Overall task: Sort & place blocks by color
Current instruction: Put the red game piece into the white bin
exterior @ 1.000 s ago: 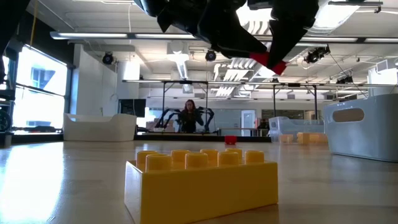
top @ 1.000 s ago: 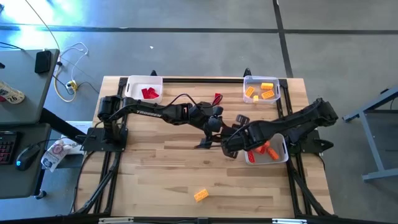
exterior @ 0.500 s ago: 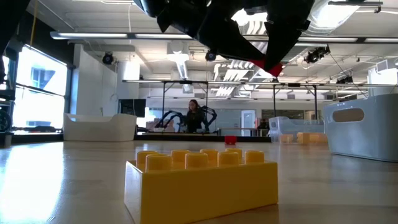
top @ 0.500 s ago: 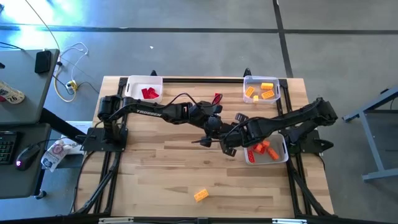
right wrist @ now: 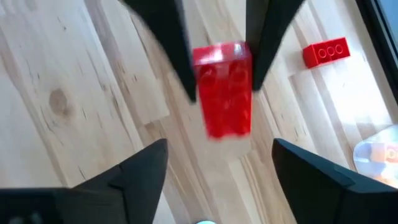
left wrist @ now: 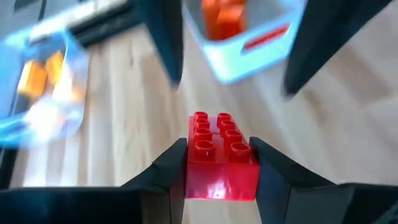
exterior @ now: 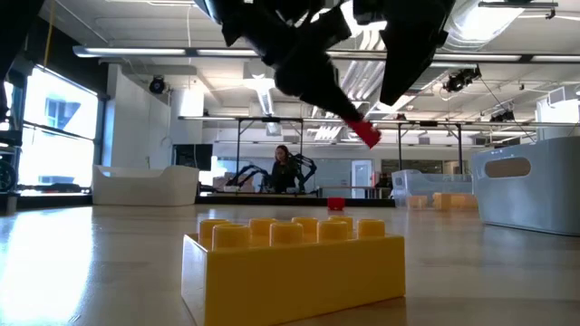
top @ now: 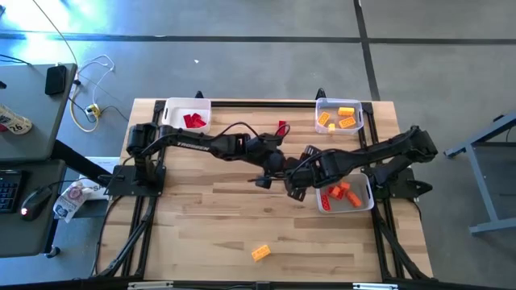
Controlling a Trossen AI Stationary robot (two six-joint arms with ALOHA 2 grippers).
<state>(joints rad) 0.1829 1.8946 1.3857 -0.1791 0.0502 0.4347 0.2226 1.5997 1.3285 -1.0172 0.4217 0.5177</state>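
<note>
Red brick (left wrist: 219, 152) passed over: left gripper (left wrist: 217, 163) now pinches it; right gripper (right wrist: 217, 165) spread, clear beside it. Red tray (top: 171, 111) far-left, left arm nearer.

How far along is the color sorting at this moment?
Partly done: red blocks lie in the back-left tray, yellow-orange ones in the back-right tray and orange-red ones in the right tray. In hand: the left gripper is shut on a red block, with the right gripper open in front of it. Left: a red block on the table and a yellow block near the front edge.
</note>
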